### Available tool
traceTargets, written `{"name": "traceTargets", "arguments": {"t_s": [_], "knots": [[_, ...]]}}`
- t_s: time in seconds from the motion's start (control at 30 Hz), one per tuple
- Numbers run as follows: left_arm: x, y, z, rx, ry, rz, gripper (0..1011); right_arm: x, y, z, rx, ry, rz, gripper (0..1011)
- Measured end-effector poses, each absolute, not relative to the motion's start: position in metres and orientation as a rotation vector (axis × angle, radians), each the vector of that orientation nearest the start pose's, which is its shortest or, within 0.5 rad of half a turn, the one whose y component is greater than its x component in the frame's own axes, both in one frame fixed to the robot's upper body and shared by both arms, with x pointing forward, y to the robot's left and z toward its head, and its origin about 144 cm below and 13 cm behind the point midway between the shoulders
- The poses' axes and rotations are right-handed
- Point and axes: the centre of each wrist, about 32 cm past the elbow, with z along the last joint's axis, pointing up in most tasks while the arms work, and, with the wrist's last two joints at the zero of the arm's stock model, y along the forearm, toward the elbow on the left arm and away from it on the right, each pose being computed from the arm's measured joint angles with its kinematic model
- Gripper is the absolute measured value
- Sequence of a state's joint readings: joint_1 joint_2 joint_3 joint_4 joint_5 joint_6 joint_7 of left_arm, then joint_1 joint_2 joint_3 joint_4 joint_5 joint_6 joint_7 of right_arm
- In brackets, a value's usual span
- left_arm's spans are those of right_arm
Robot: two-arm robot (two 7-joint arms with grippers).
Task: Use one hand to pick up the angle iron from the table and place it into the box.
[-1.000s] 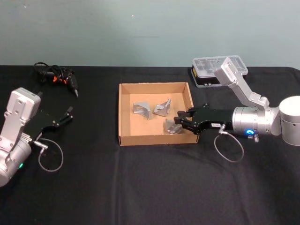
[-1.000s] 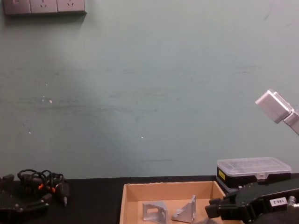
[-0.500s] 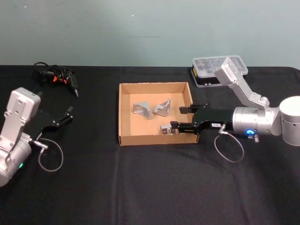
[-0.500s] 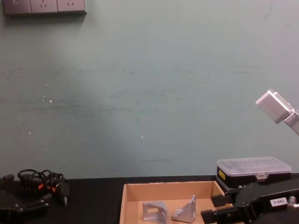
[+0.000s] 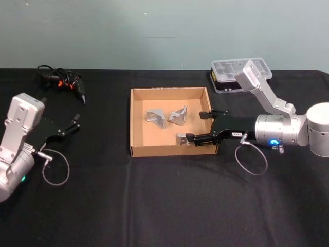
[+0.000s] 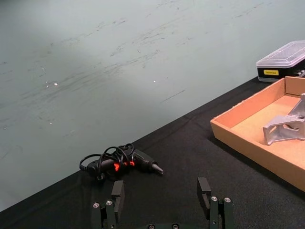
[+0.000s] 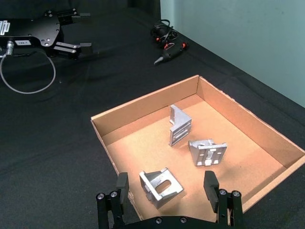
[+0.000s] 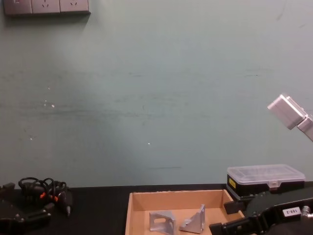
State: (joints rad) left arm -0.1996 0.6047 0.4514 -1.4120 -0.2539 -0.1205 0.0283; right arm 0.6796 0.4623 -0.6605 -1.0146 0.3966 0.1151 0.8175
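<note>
The right claw (image 5: 196, 126) reaches in over the right wall of the cardboard box (image 5: 139, 123), its two black fingers spread wide apart and holding nothing. One angle iron (image 5: 182, 139) lies on the box floor by the tip of the nearer finger; from the right wrist view, this angle iron (image 7: 160, 186) sits between the two open fingers (image 7: 210, 184), close to the box's near wall and free of both. Two more brackets rest farther into the box from the claw: one (image 5: 155, 118) toward the left side and one (image 5: 179, 117) just beside it, nearer the claw. In the chest view the right claw (image 8: 230, 215) shows at the lower right, at the box's right end, with those two brackets (image 8: 162, 221) just to its left.

Behind the right claw, past the box's far right corner, stands a plastic case (image 5: 238, 75) with a clear lid, on the black table (image 5: 164, 206).

The left claw (image 5: 76, 123) rests well away from the box over the left part of the table, its fingers open and empty. Beyond it, toward the back edge of the table, lies a small black tool with a tangled cord (image 5: 64, 83).
</note>
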Motion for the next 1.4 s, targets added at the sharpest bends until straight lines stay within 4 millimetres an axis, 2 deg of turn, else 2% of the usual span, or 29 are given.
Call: {"name": "traceTargets", "arguments": {"t_s": [0.47, 0.67, 0.87, 1.1, 1.4], "knots": [[0.489, 0.31, 1.14, 0.305, -0.285, 1.248, 1000, 0.597, -0.275, 1.195, -0.386, 0.029, -0.534, 1003], [0.489, 0.31, 1.14, 0.305, -0.285, 1.248, 1000, 0.587, -0.256, 1.193, -0.37, -0.01, -0.603, 1003], [0.489, 0.31, 1.14, 0.304, -0.285, 1.248, 1000, 0.572, -0.236, 1.188, -0.355, -0.052, -0.742, 1003], [0.489, 0.31, 1.14, 0.304, -0.285, 1.248, 1000, 0.56, -0.214, 1.176, -0.315, -0.095, -0.869, 1003], [0.489, 0.31, 1.14, 0.304, -0.285, 1.248, 1000, 0.556, -0.199, 1.163, -0.292, -0.119, -0.926, 1003]]}}
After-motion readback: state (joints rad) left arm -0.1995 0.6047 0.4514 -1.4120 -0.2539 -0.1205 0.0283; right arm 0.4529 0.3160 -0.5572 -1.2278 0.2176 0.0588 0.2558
